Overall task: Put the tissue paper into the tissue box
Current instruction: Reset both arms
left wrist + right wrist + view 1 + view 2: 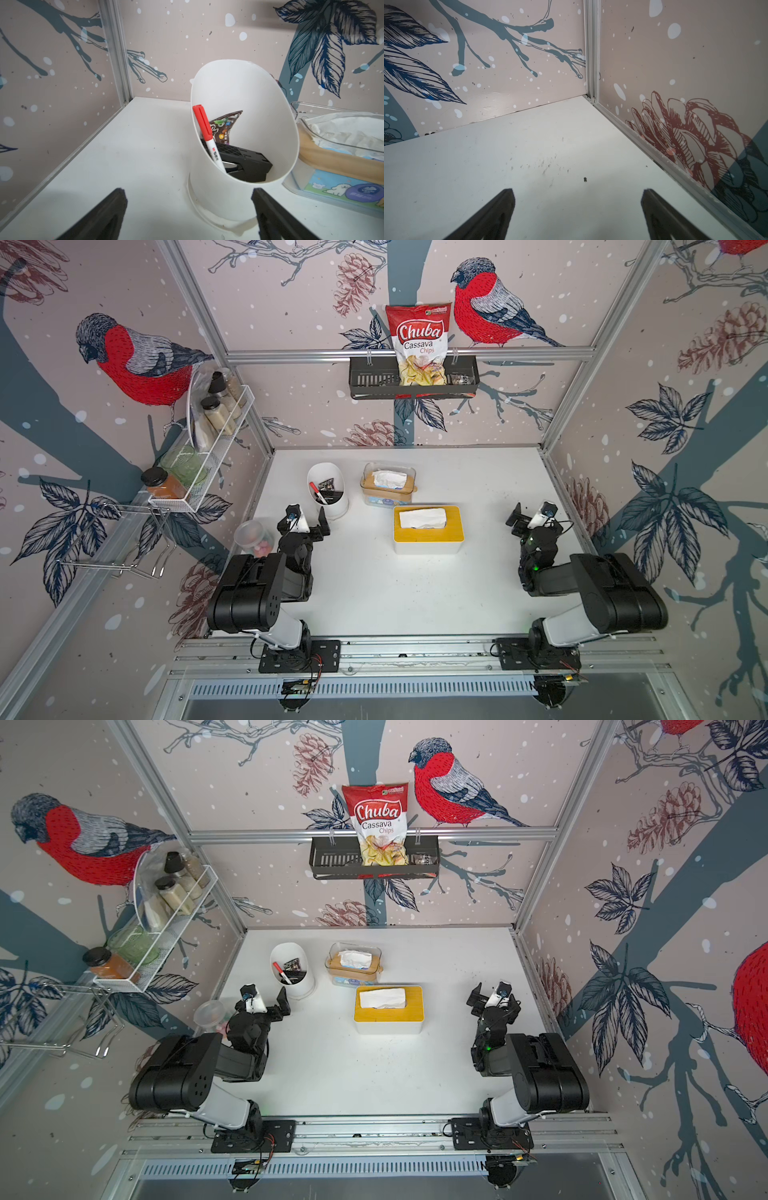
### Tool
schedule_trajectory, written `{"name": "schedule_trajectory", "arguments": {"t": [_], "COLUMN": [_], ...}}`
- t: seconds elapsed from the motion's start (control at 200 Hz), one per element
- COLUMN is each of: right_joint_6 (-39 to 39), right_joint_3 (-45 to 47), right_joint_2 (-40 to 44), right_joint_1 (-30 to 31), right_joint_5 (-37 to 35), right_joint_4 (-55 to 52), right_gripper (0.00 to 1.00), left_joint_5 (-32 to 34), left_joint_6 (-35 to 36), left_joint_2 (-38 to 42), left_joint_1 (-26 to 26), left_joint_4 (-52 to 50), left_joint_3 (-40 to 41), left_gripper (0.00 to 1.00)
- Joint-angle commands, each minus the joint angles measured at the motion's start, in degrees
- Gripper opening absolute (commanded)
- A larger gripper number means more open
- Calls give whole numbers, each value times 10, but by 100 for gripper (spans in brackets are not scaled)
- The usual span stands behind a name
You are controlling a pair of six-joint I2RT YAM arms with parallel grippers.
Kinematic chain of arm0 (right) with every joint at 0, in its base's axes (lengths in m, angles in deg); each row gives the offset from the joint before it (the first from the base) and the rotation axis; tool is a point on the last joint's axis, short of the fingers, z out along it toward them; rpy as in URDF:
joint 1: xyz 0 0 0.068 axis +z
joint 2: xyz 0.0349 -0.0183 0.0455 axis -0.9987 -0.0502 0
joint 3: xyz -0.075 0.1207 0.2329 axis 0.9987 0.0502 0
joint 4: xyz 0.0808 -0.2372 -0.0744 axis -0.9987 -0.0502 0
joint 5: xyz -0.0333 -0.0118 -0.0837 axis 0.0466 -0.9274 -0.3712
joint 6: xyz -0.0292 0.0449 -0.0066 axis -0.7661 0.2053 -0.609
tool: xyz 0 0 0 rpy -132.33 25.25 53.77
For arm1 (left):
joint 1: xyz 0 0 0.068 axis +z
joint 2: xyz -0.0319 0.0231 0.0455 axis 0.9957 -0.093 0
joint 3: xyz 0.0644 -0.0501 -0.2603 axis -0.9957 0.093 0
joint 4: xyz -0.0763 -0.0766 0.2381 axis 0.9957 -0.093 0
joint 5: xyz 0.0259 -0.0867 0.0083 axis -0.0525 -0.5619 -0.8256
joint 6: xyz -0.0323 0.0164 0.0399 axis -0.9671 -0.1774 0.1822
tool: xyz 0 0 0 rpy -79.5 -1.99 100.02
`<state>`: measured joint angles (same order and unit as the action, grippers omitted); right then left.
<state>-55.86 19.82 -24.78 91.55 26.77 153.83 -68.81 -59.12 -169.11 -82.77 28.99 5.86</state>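
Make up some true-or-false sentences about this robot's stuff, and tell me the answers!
1. The left gripper and the right gripper are both open and empty. True.
2. The red pen is held in the right gripper. False: it stands in the white bin.
3. A white tissue sits on top of the box with the yellow lid. True.
4. The chips bag lies in the white bin. False: it stands in the black basket on the back wall.

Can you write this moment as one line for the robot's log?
left gripper: open, empty, facing white bin | right gripper: open, empty | tissue paper: on yellow lid of tissue box | status: nothing gripped
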Motion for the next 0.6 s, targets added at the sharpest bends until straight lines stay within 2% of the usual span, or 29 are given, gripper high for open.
{"name": "schedule_trajectory", "arguments": {"t": [0.0, 0.185, 0.265, 0.59], "right_joint_6": [6, 7, 7, 6], "right_joint_3": [-3, -3, -4, -4], "right_joint_2": [1, 3, 2, 2], "right_joint_1": [-1, -1, -1, -2], "right_joint_5": [9, 10, 10, 10], "right_joint_4": [9, 4, 4, 4], "right_gripper": [100, 100, 100, 100], "left_joint_5": [25, 7, -12, -16], "left_joint_6": [-6, 2, 10, 13], "left_joint_2": [2, 2, 0, 1], "left_joint_1": [2, 0, 0, -2], "left_joint_4": [38, -16, -20, -24], "left_joint_3": [8, -22, -26, -27], "left_gripper": [97, 97, 97, 97]}}
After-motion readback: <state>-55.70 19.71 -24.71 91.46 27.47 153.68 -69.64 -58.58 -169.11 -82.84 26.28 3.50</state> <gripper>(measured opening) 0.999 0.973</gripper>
